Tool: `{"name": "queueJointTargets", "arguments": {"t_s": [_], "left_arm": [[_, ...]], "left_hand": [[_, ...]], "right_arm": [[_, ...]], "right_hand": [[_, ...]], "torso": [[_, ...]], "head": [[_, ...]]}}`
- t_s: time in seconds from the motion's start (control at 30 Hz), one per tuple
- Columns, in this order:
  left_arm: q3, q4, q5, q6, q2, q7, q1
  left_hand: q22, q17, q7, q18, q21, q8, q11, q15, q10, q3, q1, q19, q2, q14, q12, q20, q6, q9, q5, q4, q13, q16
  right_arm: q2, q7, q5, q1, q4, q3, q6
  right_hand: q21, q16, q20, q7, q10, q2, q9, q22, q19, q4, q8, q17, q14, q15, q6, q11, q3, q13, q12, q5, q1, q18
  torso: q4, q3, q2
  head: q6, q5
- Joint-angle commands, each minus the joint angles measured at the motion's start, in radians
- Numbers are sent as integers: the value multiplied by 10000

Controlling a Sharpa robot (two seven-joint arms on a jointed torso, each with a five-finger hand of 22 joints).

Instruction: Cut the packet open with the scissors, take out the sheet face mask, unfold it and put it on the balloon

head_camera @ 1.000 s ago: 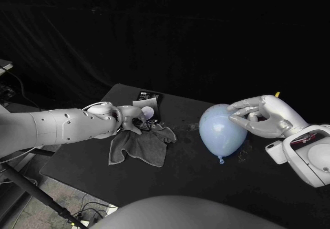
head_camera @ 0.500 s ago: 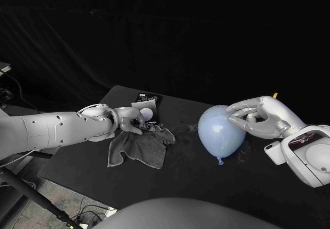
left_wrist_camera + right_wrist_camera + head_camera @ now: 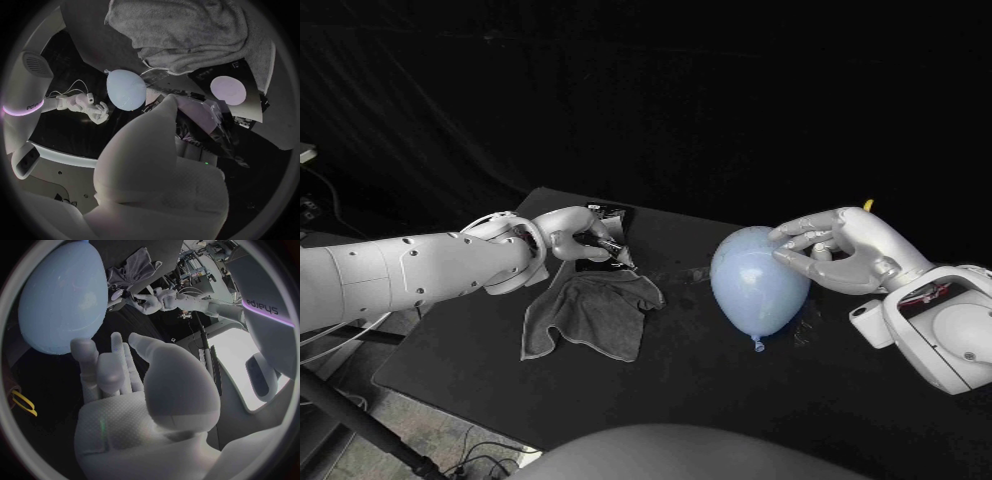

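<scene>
The black packet [image 3: 612, 222] with a pale round mark [image 3: 228, 90] lies flat at the table's far left. My left hand [image 3: 574, 236] is above the table, with the fingers holding a separate crinkled packet [image 3: 201, 122]. The pale blue balloon [image 3: 759, 283] stands knot-down at the table's middle. My right hand [image 3: 844, 248] leans against the balloon's right side, its fingertips [image 3: 100, 357] touching it while holding nothing. A yellow scissors handle [image 3: 868, 205] pokes out behind the right hand and appears as a loop [image 3: 22, 403] in the right wrist view.
A crumpled grey cloth [image 3: 596, 308] lies on the black table [image 3: 704, 390], just on the near side of the packet and the left hand. A small wiry object [image 3: 808, 322] sits beside the balloon's knot. The table's left edge runs close to the cloth.
My left hand has moved off the cloth towards the far side and has risen higher above the table. The right hand and balloon have kept their places.
</scene>
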Motion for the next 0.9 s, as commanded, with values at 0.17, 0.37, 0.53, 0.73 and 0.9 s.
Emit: {"name": "queueJointTargets", "arguments": {"t_s": [0.17, 0.37, 0.53, 0.73, 0.9], "left_arm": [[109, 523, 2235, -234, -42, 697, 209], [193, 986, 4183, 118, 94, 929, 433], [229, 1278, 5772, 445, 404, 1219, 589], [257, 1290, 7792, 804, 1051, 1590, 647], [268, 1235, 8739, 928, 1466, 1806, 656]], "left_hand": [[-26, -126, 91, 71, -68, 257, 7, -43, 212, 1120, -338, 304, -534, 218, -67, 0, 1, 405, 19, -26, -6, -190], [-20, -164, 164, -24, -87, 311, 44, -49, 217, 1478, -457, 407, -662, 238, -67, 16, -72, 483, 18, -53, -5, -262], [-27, -188, 214, -74, -121, 341, 57, -37, 190, 1659, -524, 389, -728, 228, -72, 11, -127, 528, 18, -75, -7, -311], [-30, -210, 247, -113, -154, 364, 103, -20, 159, 1820, -587, 380, -772, 214, -72, 14, -195, 570, 18, -102, -6, -358], [-30, -218, 254, -129, -164, 372, 125, -7, 141, 1874, -615, 387, -786, 206, -74, 12, -222, 585, 17, -110, -7, -376]], "right_arm": [[2, 33, -76, -5, -71, 5, 86], [14, -80, 293, 39, -134, 17, 139], [122, -395, 771, 256, -252, 32, 347], [454, -1122, 1351, 756, -588, 38, 869], [781, -1684, 1623, 1157, -890, 39, 1120]], "right_hand": [[43, 67, -12, 26, 98, 92, 19, 23, -9, 53, 36, -6, 61, -13, 11, -10, 15, 20, 18, 28, 18, 186], [62, 80, -16, 18, 115, 109, 28, 41, -3, 47, 48, -2, 61, -19, 28, -17, 24, 23, 19, 17, 32, 183], [120, 119, -22, 13, 156, 146, 45, 91, 24, 83, 70, 19, 66, -27, 58, -22, 16, 30, 18, -35, -7, 173], [572, 562, -51, -81, 467, 261, 118, 456, 281, 361, 147, 476, 189, -90, 143, -114, -127, 101, 85, -211, -294, 92], [925, 925, -124, -179, 910, 363, 176, 736, 492, 527, 202, 849, 287, -188, 205, -233, -221, 259, 212, -215, -429, 29]], "torso": [[4, -12, 2], [-8, -5, -10], [-26, 4, -13], [-77, 6, -28], [-76, 13, -15]], "head": [[371, -283], [721, -529], [1056, -856], [1356, -1365], [1563, -1794]]}}
